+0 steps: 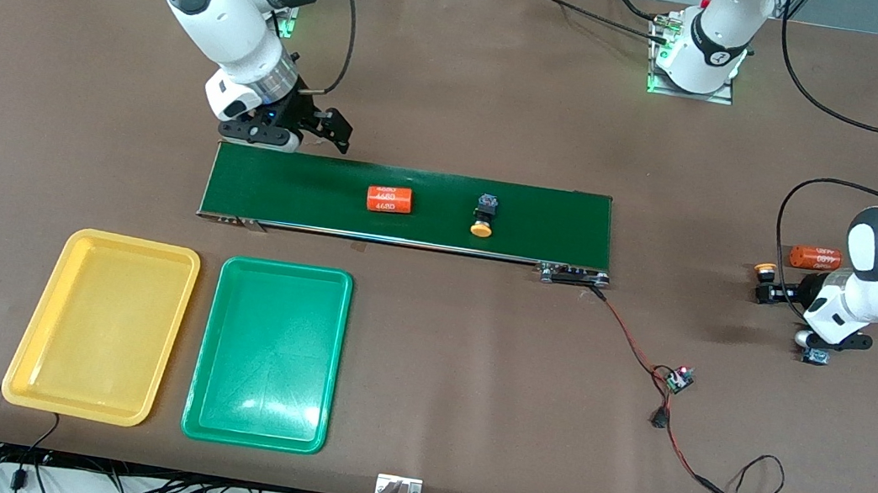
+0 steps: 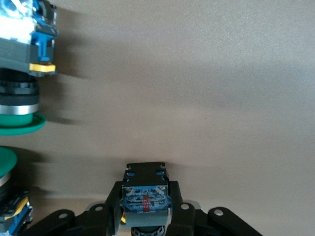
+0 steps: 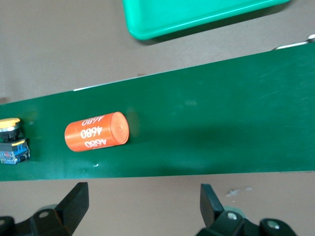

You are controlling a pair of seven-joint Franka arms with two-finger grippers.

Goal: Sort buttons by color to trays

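My left gripper [image 1: 773, 289] [image 2: 146, 191] is shut on a button [image 2: 146, 196] with a black body and a blue label, low at the table's left-arm end. Its yellow cap [image 1: 764, 270] shows in the front view. Two green-capped buttons [image 2: 18, 123] [image 2: 5, 160] lie close beside it. Another yellow button [image 1: 483, 217] [image 3: 11, 142] lies on the dark-green belt [image 1: 553, 215]. My right gripper [image 1: 309, 136] [image 3: 143, 194] hangs open and empty over the table beside the belt's edge that faces the bases. The yellow tray [image 1: 134, 243] and the green tray [image 1: 288, 267] [image 3: 197, 17] sit empty, nearer the front camera than the belt.
One orange cylinder with white printing [image 1: 389, 199] [image 3: 96, 132] lies on the belt between the right gripper and the yellow button. Another orange cylinder [image 1: 815, 258] lies by the left gripper. A red-and-black wire [image 1: 645, 358] with a small board runs from the belt's end.
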